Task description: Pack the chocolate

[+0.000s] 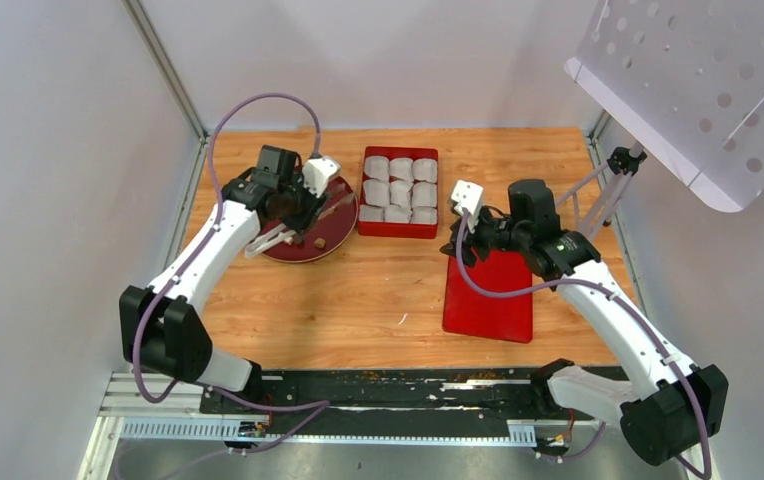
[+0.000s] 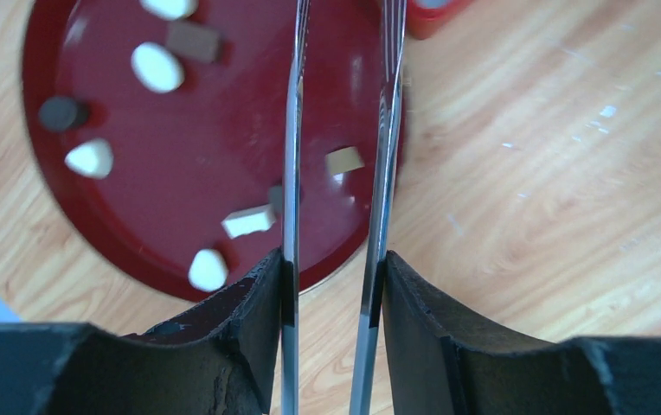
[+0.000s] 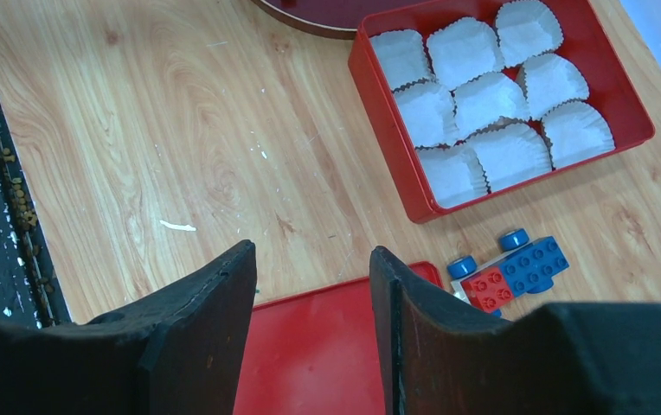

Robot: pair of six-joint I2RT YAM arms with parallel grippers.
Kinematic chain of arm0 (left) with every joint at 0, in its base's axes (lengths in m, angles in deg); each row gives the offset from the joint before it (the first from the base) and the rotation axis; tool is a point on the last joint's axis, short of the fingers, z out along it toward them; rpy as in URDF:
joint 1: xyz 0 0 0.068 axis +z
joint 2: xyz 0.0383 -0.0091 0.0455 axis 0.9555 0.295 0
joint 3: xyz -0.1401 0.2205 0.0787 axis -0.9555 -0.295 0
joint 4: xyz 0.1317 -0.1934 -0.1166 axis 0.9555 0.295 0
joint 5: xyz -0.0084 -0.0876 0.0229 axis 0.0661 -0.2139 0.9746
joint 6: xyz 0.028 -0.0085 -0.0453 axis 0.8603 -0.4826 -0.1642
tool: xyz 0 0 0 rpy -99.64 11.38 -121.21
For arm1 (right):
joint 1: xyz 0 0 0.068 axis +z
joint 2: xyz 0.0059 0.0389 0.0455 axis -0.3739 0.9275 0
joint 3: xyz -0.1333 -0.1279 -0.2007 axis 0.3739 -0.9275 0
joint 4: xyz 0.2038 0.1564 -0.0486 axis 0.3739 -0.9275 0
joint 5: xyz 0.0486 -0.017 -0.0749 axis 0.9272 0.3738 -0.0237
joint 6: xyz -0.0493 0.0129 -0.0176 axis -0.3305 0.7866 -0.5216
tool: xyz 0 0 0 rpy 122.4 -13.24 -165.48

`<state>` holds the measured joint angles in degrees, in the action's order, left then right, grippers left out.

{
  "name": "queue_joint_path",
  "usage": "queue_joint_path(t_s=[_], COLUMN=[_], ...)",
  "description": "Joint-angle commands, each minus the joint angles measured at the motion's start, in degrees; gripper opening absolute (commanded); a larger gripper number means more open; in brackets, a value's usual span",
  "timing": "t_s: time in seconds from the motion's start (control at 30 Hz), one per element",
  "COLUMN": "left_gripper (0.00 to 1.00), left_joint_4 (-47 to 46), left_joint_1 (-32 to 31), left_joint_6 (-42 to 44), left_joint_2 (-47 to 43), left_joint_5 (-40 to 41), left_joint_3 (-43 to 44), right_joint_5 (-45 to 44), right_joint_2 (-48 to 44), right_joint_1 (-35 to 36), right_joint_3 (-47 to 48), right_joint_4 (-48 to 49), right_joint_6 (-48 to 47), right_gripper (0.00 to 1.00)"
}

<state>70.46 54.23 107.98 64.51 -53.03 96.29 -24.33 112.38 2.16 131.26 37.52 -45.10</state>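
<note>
On dark red round plate (image 2: pixel 180 156), left side of table (image 1: pixel 358 300): chocolate (image 2: pixel 157 67) lumps scattered, pale and dark mixed. Left gripper (image 2: pixel 340 164) above plate's right edge, thin metal tongs narrowly parted, tan lump between blades (contact unclear). Right gripper (image 3: pixel 310 268) open, empty, over flat red lid (image 3: pixel 318 346). Red box (image 3: pixel 630 121) holds white paper cups (image 3: pixel 483 104), no lumps visible inside. Toy block car (image 3: pixel 517 268) beside lid.

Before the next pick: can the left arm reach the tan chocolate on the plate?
Probably yes. The tan chocolate already lies between the left gripper's open tongs on the plate, with nothing covering it.
</note>
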Motion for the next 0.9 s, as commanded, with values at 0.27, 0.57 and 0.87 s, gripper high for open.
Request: queue_joint_path(t_s=[0.27,0.57,0.87], left_gripper=[0.47,0.37,0.37], left_joint_4=[-1.20,3.47,13.23], left_joint_1=[7.27,8.68,6.41], left_joint_6=[-8.17,-6.14,-1.55], left_joint_2=[14.67,16.82,15.68], left_joint_5=[10.07,-1.19,-26.14], left_joint_3=[14.18,17.46,17.12], right_joint_5=[-1.29,-0.99,-5.66], right_joint_2=[-2.28,-4.17,0.76], right_joint_1=[-0.21,-0.20,5.82], right_joint_3=[-0.85,-3.66,0.88], right_joint_4=[-0.46,0.65,12.37], right_joint_6=[1.49,1.95,-18.82], right_gripper=[0.52,0.51,0.52])
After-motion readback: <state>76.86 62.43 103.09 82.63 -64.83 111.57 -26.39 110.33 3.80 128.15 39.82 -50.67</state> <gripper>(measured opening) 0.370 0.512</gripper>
